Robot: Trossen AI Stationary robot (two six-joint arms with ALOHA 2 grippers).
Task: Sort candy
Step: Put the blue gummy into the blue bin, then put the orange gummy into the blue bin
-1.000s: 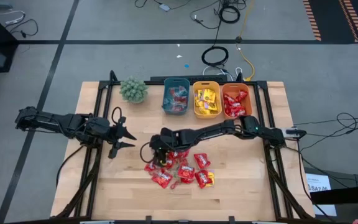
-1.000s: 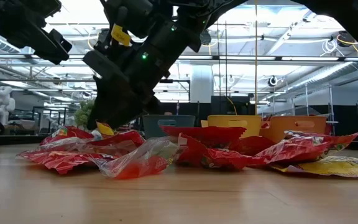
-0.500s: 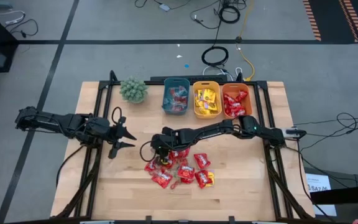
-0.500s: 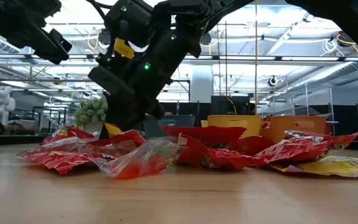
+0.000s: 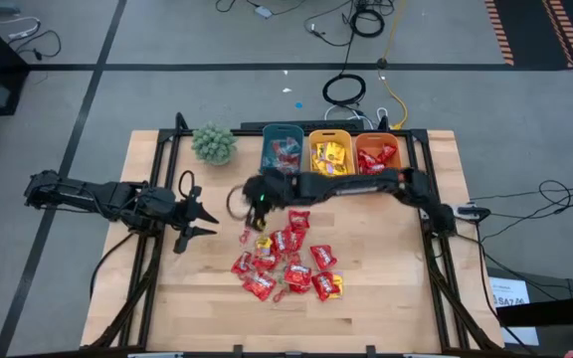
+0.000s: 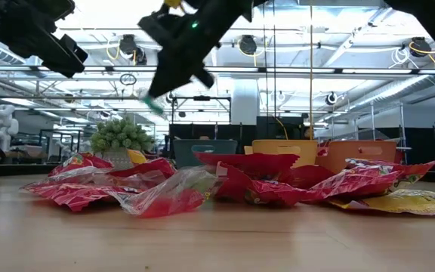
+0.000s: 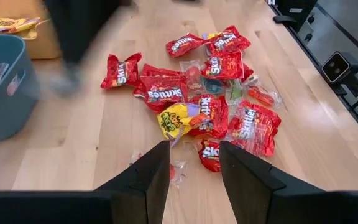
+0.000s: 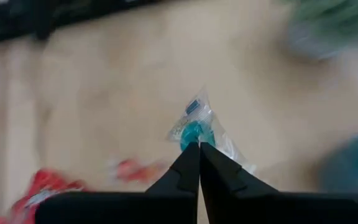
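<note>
Now your wooden table (image 5: 167, 298) carries everything. At its far edge three bins sit in a row: a teal bin (image 5: 282, 153), a yellow bin (image 5: 330, 161) and an orange bin (image 5: 378, 159), each with some sweets already inside. Beside the teal bin stands a small green plant (image 5: 214, 143).

Near the middle of the table you have the candy pile (image 5: 285, 263), mostly shiny red packets (image 7: 161, 94) lying flat and overlapping, with a yellow packet (image 7: 174, 120) among them and a few clear-wrapped small pieces at the pile's edges.

Your right arm reaches across from the right side, in front of the bins, and its right gripper (image 5: 258, 197) hangs above the table between the pile and the teal bin, well clear of the wood in the low view. Its fingers are pressed together on a small blue sweet (image 8: 194, 129) in a clear wrapper; the wrapper sticks out past the fingertips and dangles free (image 6: 151, 102).

Your left arm waits on the left side of the table, and the left gripper (image 5: 195, 220) points toward the pile from a distance. Its two fingers (image 7: 146, 176) stand apart with nothing between them, and the pile lies beyond them.
</note>
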